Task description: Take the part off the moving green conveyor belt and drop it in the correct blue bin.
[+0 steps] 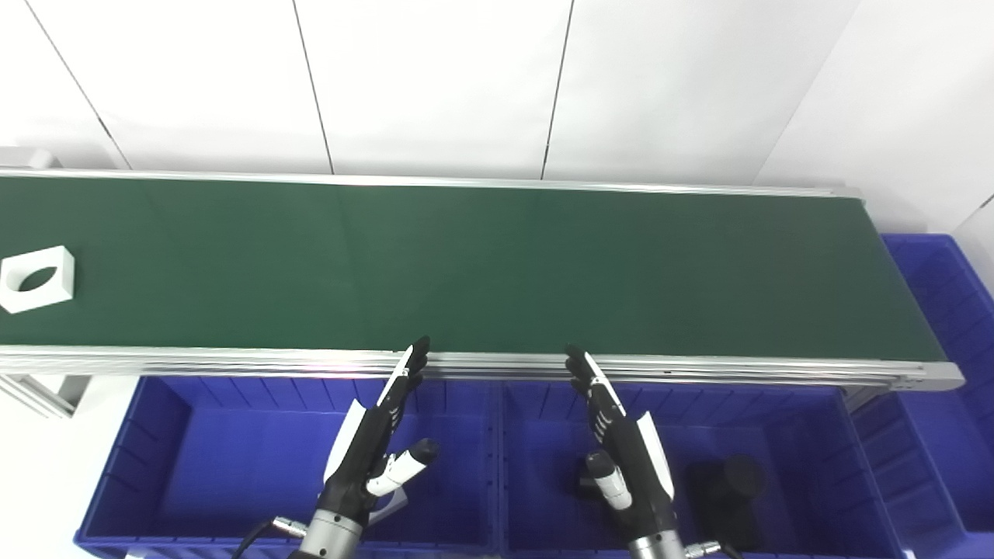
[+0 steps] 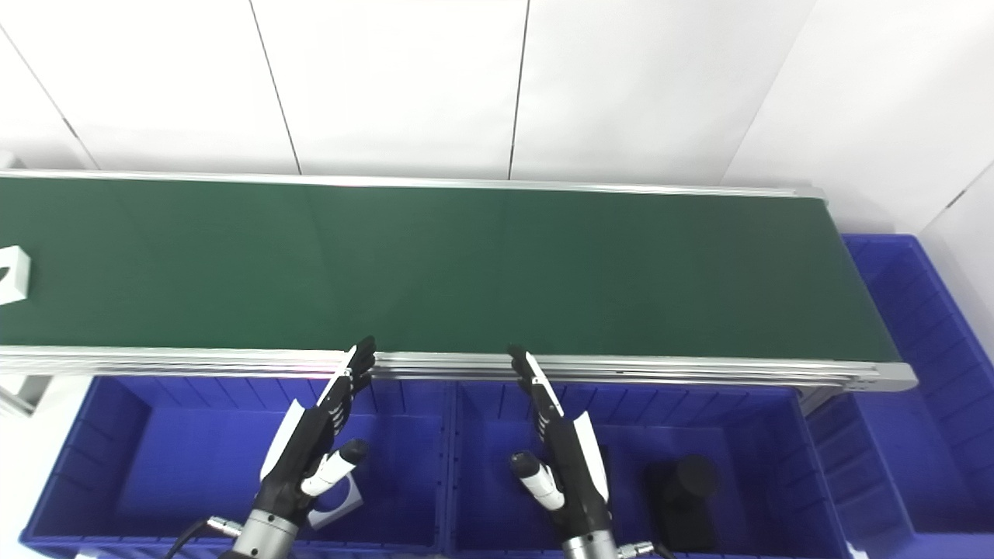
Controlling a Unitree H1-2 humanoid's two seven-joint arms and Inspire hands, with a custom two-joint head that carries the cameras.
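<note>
A white square part with a round hole (image 1: 37,278) lies on the green conveyor belt (image 1: 481,264) at its far left; only its edge shows in the right eye view (image 2: 14,273). My left hand (image 1: 380,435) is open and empty over the left blue bin (image 1: 178,466), fingers pointing at the belt's near rail. My right hand (image 1: 621,442) is open and empty over the middle blue bin (image 1: 800,435). Both hands are far right of the part.
A white part (image 2: 339,501) lies in the left bin beneath my left hand. A black cylinder part (image 1: 734,489) lies in the middle bin, right of my right hand. A third blue bin (image 1: 947,310) stands past the belt's right end. A white wall runs behind the belt.
</note>
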